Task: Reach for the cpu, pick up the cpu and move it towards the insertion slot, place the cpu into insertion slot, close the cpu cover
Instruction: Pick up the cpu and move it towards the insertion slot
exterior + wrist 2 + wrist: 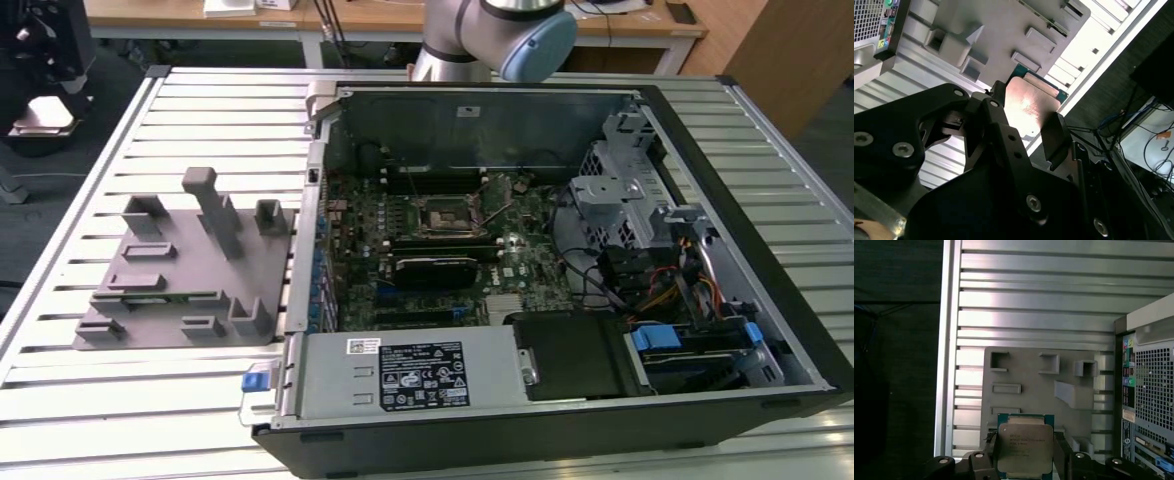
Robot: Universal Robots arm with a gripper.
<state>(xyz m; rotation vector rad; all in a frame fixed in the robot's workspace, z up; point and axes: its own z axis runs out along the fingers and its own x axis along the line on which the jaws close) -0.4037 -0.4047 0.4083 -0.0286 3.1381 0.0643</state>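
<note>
The gripper (1025,456) is clamped on the one cpu (1024,442). Its two fingers (1055,136) press opposite edges, set just as wide as the chip. The cpu hangs above the single grey fixture plate (1029,385), beside the computer case (1149,390) — well apart from the insertion slot (445,215).

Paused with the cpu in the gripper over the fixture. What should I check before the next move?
1. Grip on the cpu: ok. The gripper has its fingers on opposite edges in both wrist views.
2. cpu square in the grip: ok in the first wrist view.
3. cpu lifted off the grey fixture: looks ok.
4. insertion slot free of loose items: ok, its centre looks dark and bare.
5. cpu cover open: cannot tell.
6. Height to pass the case wall between fixture and motherboard: cannot tell.
</note>
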